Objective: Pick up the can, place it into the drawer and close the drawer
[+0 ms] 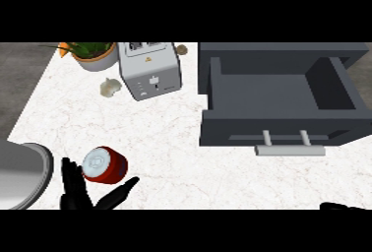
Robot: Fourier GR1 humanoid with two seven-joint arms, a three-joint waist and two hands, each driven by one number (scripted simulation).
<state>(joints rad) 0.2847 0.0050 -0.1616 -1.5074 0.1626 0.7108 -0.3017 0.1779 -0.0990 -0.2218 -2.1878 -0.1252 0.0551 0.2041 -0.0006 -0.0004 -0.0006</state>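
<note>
1 can [104,165] | left hand [80,193] open beside | toaster [149,70] near drawer [280,93]

The bench [167,147] is white marble with faint veins. The can [104,165] is red with a white lid. The drawer [280,93] is dark grey, the toaster [149,69] silver, the left robot hand [80,194] black.

We have a single view, from the robot's head, looking steeply down on the table [167,133], with the open drawer [280,93] at upper right.
</note>
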